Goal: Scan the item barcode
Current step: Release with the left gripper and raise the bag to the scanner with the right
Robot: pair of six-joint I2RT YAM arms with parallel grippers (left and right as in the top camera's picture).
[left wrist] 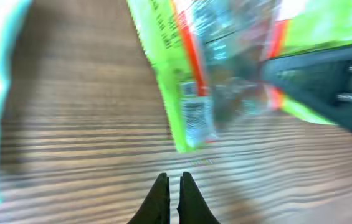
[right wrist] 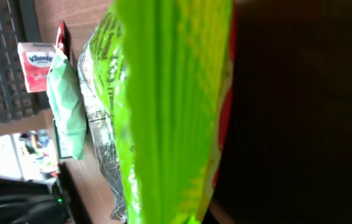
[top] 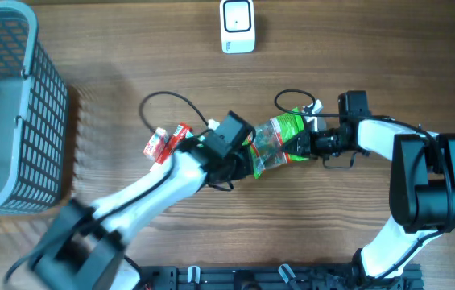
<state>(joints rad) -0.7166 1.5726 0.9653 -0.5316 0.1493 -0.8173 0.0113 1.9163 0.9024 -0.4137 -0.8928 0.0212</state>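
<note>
Snack bag (top: 274, 143), green and clear, is over mid-table in the overhead view. Its long axis runs roughly left to right, rising toward the right end, where the right gripper (top: 301, 147) is clamped on it.

In the left wrist view the snack bag (left wrist: 188, 93) is blurred, its long axis running steeply down to the table (left wrist: 70, 155). The left gripper (left wrist: 172, 178) is closed and empty.

In the right wrist view the snack bag (right wrist: 163, 112) fills the middle of the frame edge-on.
</note>
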